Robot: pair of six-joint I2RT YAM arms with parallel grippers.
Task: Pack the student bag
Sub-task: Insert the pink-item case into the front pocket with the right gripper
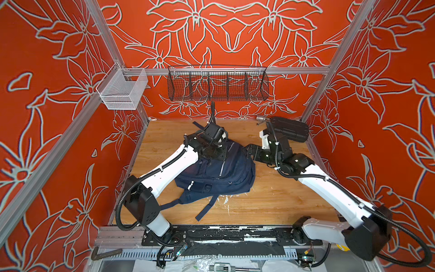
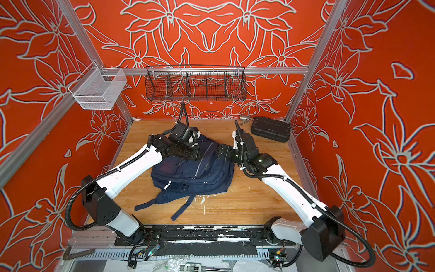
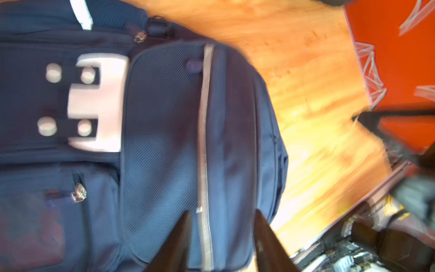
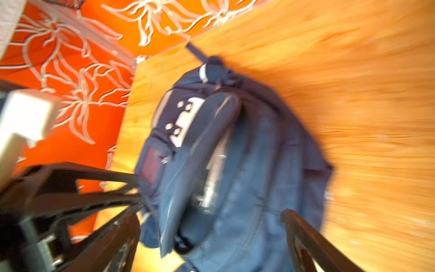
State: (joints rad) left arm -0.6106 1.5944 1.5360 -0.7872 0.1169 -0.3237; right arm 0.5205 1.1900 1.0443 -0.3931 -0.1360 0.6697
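The student bag [image 1: 221,175] [image 2: 195,175], a navy backpack with silver strips, lies front-up in the middle of the wooden table, straps trailing toward the near edge. My left gripper [image 1: 223,154] [image 3: 222,212] hovers over the bag's far end, open, with nothing between its fingers. In the left wrist view the white patch [image 3: 98,103] and a silver strip [image 3: 203,141] are visible, blurred. My right gripper [image 1: 250,150] [image 4: 209,215] stands at the bag's far right edge, open wide, with only the bag [image 4: 247,153] behind the gap. Both wrist views are blurred.
A black ribbed hard case [image 1: 290,129] [image 2: 270,129] lies at the back right, with a small metal part [image 1: 260,118] beside it. A black wire basket [image 1: 217,86] and a white mesh basket [image 1: 122,90] hang on the rail above the table.
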